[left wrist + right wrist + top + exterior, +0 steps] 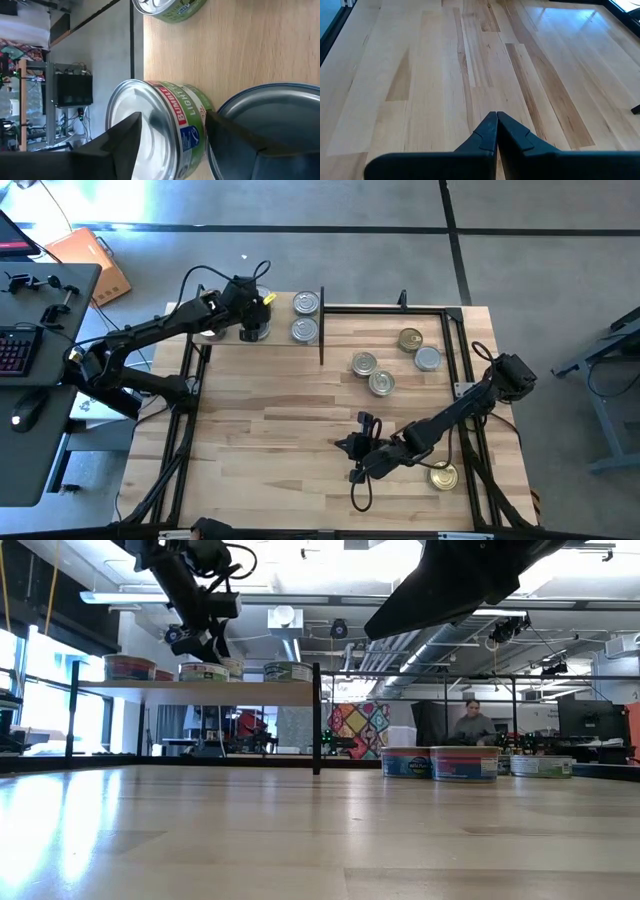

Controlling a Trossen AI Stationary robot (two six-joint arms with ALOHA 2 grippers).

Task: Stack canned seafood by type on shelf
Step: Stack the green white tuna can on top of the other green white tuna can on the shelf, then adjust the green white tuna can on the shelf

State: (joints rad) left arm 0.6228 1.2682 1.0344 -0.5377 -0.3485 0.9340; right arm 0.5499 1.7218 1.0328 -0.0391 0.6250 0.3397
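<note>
Left gripper (252,320) is over the shelf (280,330) at about 11 o'clock on the table (300,430). In the left wrist view its fingers (120,145) stand apart on either side of a green-labelled silver-topped tin (160,130); whether the pads actually press the tin I cannot tell. A second silver lid (270,125) lies just beside that tin, and another green-labelled tin (170,7) sits farther along the shelf board.

Shelf from table level: light board on black uprights, a row of tins on it (205,670).

From above, two silver-topped tins (306,316) sit at the shelf's right end, about 12 o'clock.

Loose cluster on the table at about 1 o'clock: four tins (380,370), one gold-topped (410,339), the others silver-topped.

Right gripper (357,445) is at about 5 o'clock, well above bare wood, fingers (495,130) pressed together with nothing between them.

One gold-topped tin (443,476) lies beside the right arm at about 4 o'clock.
</note>
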